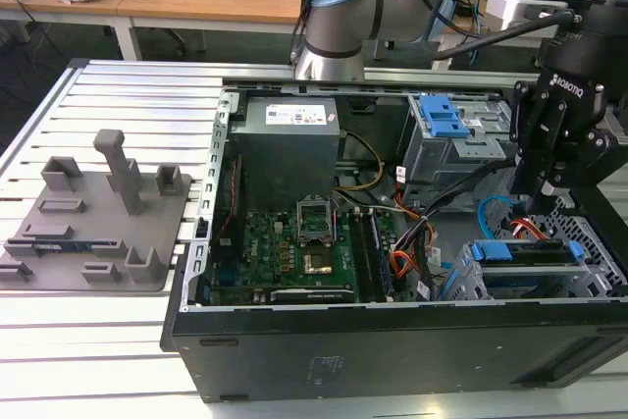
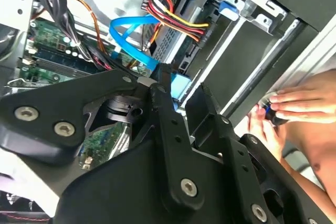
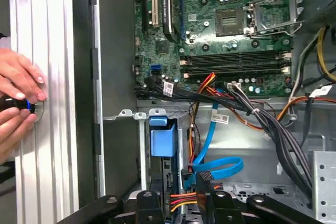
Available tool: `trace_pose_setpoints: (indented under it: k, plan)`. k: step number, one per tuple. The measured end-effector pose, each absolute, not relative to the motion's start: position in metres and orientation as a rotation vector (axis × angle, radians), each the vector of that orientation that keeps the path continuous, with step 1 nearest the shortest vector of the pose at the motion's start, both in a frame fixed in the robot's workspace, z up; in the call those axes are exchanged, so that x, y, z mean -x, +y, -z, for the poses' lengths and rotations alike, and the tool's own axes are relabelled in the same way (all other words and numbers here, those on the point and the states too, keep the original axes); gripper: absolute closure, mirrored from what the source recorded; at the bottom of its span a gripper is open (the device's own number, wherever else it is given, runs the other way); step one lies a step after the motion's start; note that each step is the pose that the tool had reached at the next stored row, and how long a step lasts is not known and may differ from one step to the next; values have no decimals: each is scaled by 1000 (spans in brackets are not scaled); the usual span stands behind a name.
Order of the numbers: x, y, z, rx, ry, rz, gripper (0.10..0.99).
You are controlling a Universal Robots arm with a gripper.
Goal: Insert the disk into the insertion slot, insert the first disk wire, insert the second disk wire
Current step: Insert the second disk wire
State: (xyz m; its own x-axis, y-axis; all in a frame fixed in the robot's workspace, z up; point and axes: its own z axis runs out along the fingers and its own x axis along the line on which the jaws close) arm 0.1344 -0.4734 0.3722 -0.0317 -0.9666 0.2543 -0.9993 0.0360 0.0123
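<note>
Your gripper (image 1: 546, 205) hangs just above the disk (image 1: 525, 252), which already sits in the insertion slot (image 1: 599, 242) at the case's (image 1: 392, 340) front corner on the exterior view's right. In the first wrist view the fingers (image 3: 202, 184) stand apart near the disk's rear — red-yellow power leads (image 3: 184, 200) just beside it. A person's hands (image 3: 18, 95) rest on the slotted bench (image 3: 47, 51) outside the case wall.

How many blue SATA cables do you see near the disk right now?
1. A flat blue cable loops just beside the disk in its insertion slot, near the gripper; both wrist views show it. Others may hide under the wire bundle.
</note>
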Motion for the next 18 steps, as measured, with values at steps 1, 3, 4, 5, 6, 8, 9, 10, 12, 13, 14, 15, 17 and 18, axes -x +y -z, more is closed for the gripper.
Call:
trace_pose_setpoints:
  k: [1,3,4,5,6,8,9,10,12,13,14,15,17,18]
  plan:
    - [-133,-473,-372,-2039,-2106,-261,698]
    - [-132,-471,-370,-2041,-2095,-289,698]
    - [-132,-471,-369,-2044,-2092,-293,698]
    - [-132,-471,-368,-2049,-2088,-302,698]
    - [-132,-471,-367,-2053,-2085,-309,698]
    - [-131,-471,-366,-2052,-2079,-322,698]
    - [-131,-471,-366,-2051,-2078,-323,698]
    - [-131,-471,-365,-2050,-2077,-325,698]
    - [-130,-468,-364,-2050,-2076,-327,698]
    - [-130,-466,-364,-2050,-2074,-330,698]
    - [-130,-464,-363,-2051,-2072,-333,698]
    - [-130,-463,-362,-2054,-2070,-336,698]
    - [-130,-462,-361,-2063,-2063,-342,698]
    - [-130,-461,-360,-2068,-2059,-346,710]
